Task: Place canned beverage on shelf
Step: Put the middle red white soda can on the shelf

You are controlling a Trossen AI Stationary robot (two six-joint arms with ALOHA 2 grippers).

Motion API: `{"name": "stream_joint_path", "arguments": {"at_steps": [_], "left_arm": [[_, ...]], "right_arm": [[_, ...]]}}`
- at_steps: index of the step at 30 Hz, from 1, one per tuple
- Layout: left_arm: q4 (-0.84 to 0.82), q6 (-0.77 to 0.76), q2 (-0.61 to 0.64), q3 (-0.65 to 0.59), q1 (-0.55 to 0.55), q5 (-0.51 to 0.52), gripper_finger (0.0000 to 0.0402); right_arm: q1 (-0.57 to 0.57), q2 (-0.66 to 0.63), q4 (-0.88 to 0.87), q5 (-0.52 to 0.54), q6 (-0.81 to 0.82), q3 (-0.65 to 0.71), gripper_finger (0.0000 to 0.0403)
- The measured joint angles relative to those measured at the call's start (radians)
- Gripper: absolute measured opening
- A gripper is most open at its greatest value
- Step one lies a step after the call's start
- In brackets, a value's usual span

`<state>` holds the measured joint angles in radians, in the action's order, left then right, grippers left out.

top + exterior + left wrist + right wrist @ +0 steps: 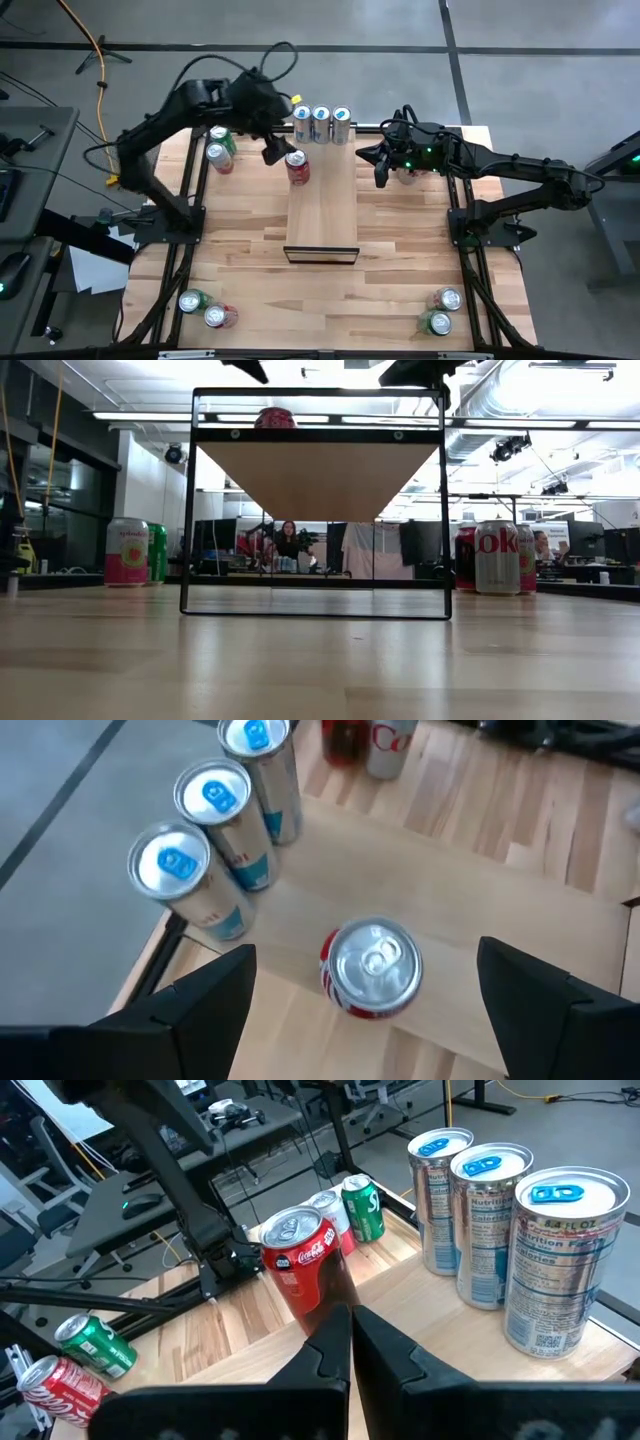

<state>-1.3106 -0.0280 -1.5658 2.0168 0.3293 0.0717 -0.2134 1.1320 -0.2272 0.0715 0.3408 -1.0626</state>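
A red cola can [297, 168] [372, 965] stands upright on its base on the pale wooden shelf [322, 215], near the shelf's far end. The low view shows only the can's top [275, 418] above the raised shelf board [318, 475]. Three silver-and-blue cans [321, 125] [490, 1230] stand in a row at the shelf's far edge. My left gripper [278, 150] [365, 1020] is open, above the red can and just to its left; its fingers stand wide on either side, clear of it. My right gripper [368, 156] [350, 1350] is shut and empty, right of the shelf.
On the tabletop, a green and a red can [218, 148] sit far left. Two cans stand near left [205, 308] and two near right [440, 310]. Cola cans [496, 557] stand right of the shelf frame [315, 610]; a pink can [126, 552] stands to its left.
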Motion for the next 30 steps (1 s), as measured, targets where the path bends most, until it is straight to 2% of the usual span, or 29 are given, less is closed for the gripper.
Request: {"name": "stream_joint_path", "arguments": {"at_steps": [9,12,15,19,24,30], "left_arm": [[0.459,-0.021,0.410,-0.677,-0.047,-0.072,0.0310],[0.649,-0.028,0.515,-0.872,-0.051,-0.056,0.0310],[0.784,-0.062,0.571,-1.018,-0.051,0.003,0.0310],[0.885,-0.175,0.584,-1.121,-0.052,0.071,0.0310],[0.931,-0.281,0.547,-1.158,-0.107,0.142,0.0310],[0.985,-0.108,0.498,-1.158,-0.169,0.146,0.0310]], "right_arm": [[0.000,0.000,0.000,0.000,0.018,0.000,0.0000],[-0.001,0.000,0.000,0.000,0.018,0.000,0.0000],[-0.001,0.000,0.000,0.000,0.018,0.000,0.0000],[-0.001,0.000,-0.001,0.000,0.018,0.000,0.0000],[-0.001,0.000,-0.001,0.000,0.018,0.000,0.0000],[-0.003,0.000,-0.001,0.010,0.018,0.000,0.0000]]}}
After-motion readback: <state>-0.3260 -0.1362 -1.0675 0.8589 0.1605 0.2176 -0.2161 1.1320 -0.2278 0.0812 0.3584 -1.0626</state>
